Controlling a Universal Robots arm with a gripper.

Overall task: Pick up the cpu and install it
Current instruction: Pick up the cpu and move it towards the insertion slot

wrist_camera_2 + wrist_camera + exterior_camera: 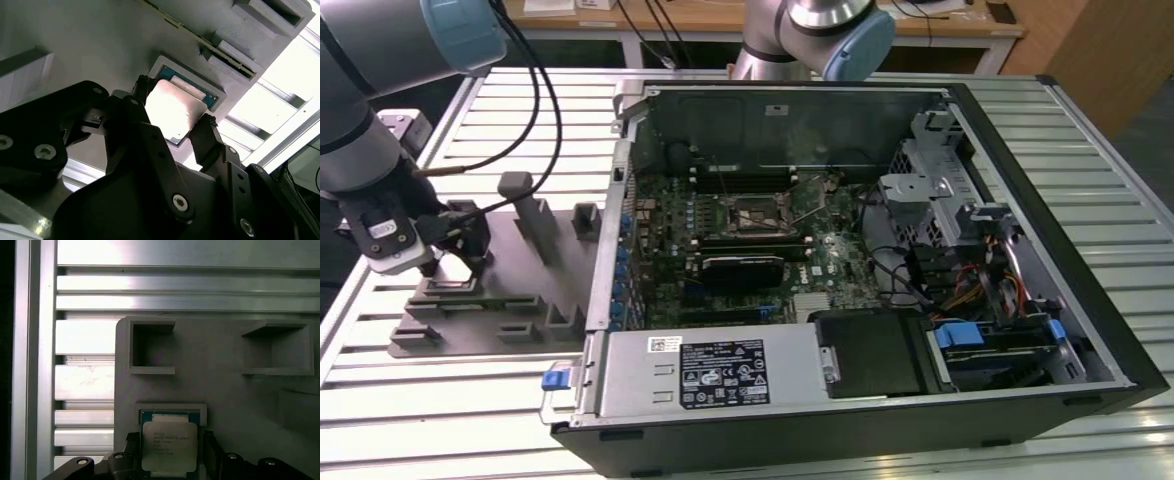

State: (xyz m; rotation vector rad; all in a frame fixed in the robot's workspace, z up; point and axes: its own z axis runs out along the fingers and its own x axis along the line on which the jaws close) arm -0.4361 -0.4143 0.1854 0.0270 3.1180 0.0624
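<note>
The cpu (pixel 176 114) is a small square chip with a pale silvery top and a teal rim, lying at a shallow framed pocket of the grey fixture block (pixel 520 268). My gripper (pixel 454 264) hangs over that pocket at the exterior view's left. In both wrist views its black fingers (pixel 206 131) stand at two opposite edges of the cpu (pixel 170 446), but the gripper (pixel 174 106) is open. The chip still rests in the pocket. The motherboard socket (pixel 758 215) sits inside the open computer case, well off toward the exterior view's right.
The open computer case (pixel 1014 160) lies on the slatted metal table (pixel 454 400), with its power supply (pixel 707 370) at the near side. Upright grey posts (pixel 518 190) and empty square pockets (pixel 150 345) stand on the fixture. A second arm (pixel 814 30) stands behind the case.
</note>
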